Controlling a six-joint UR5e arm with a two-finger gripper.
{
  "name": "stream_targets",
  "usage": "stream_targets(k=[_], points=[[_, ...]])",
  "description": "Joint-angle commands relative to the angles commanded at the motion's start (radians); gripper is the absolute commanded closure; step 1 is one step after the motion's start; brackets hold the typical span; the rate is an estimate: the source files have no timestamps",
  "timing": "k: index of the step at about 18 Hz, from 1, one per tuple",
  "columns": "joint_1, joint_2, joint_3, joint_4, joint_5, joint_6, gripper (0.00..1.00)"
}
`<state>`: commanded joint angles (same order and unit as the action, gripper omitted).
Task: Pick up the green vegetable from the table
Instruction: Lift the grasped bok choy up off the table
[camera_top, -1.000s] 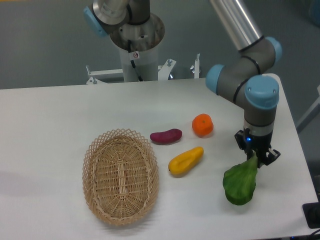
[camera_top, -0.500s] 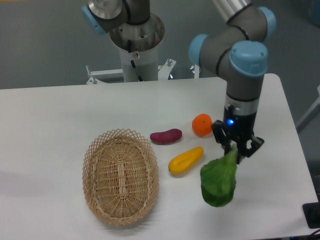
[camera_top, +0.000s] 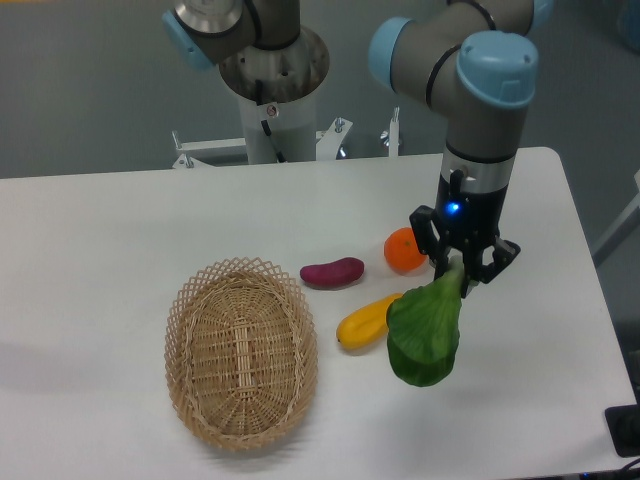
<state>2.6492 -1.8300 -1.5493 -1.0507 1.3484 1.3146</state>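
End effector: the end effector (camera_top: 462, 272) points down at a tilt over the right half of the table, its two fingers closed on the pale stem of the green vegetable.
Green vegetable: the green vegetable (camera_top: 425, 330) hangs below the fingers, leaf end down, clear of the table surface; from this view it overlaps the right tip of the yellow vegetable, in front of it.
Grip point: hold is at the narrow stem end, the one part slim enough to fit between the fingers; the broad leaf dangles free.
Handling: it looks like a light toy; the leaf hangs tilted to the left, so it may swing when the arm moves. The smooth stem could slip if the pinch is shallow; how deep it sits between the fingers is hidden.
Task state: judged from the clearance, the pick looks done or nearly so.
Nearby items: yellow vegetable (camera_top: 365, 320) just left of the hanging leaf; orange fruit (camera_top: 403, 250) just beside the end effector on its left; purple vegetable (camera_top: 332, 272) further left.
Farther out: wicker basket (camera_top: 241, 352) lies well apart on the left of the white table (camera_top: 110, 240).
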Motion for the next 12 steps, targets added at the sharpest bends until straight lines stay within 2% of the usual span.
stream_targets(k=[12], points=[[0.002,0.000,0.000,0.003,0.000,0.009,0.67]])
